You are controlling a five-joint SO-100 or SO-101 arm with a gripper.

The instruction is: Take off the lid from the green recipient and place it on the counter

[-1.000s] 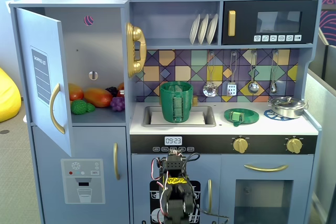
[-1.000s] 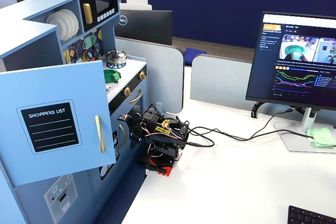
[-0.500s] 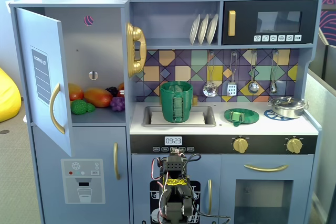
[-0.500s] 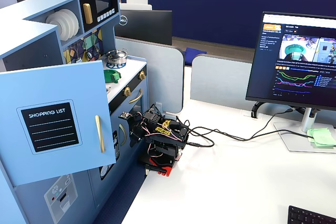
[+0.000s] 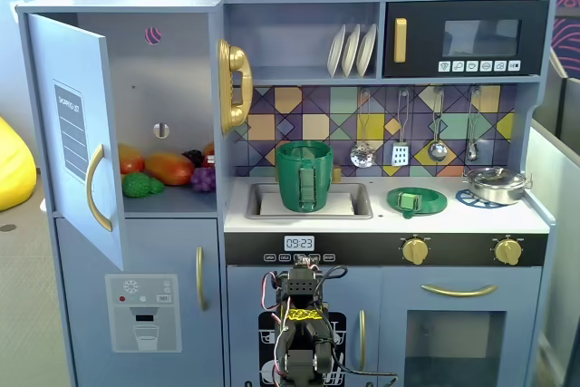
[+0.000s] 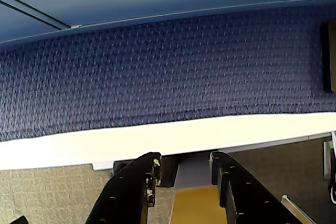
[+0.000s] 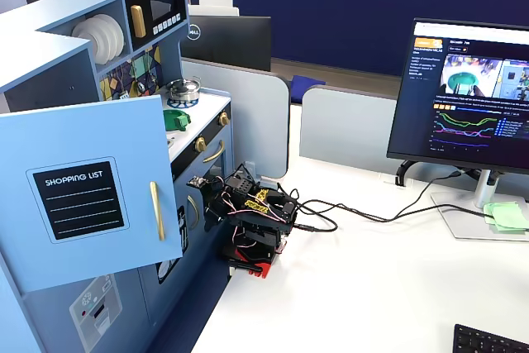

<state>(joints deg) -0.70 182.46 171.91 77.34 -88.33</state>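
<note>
Jaws: parted with a gap between them and nothing held; in the wrist view the gripper rises from the bottom centre of the frame, its two black fingers pointing up at a band of dark blue carpet and a white table edge.
Arm: folded low, at the bottom centre of a fixed view in front of the toy kitchen's lower doors; in the other fixed view it sits at centre left on the white desk, just beside the kitchen front.
Green pot: upright in the sink, middle of the frame, open at the top, well above the arm.
Lid: a flat green disc with a knob, lying on the counter right of the sink, apart from the pot.
Steel pan: on the counter's far right.
Fridge door: swung open at the left of the frame, with toy fruit on the shelf behind it.
Monitor: upper right of the side fixed view, switched on.
</note>
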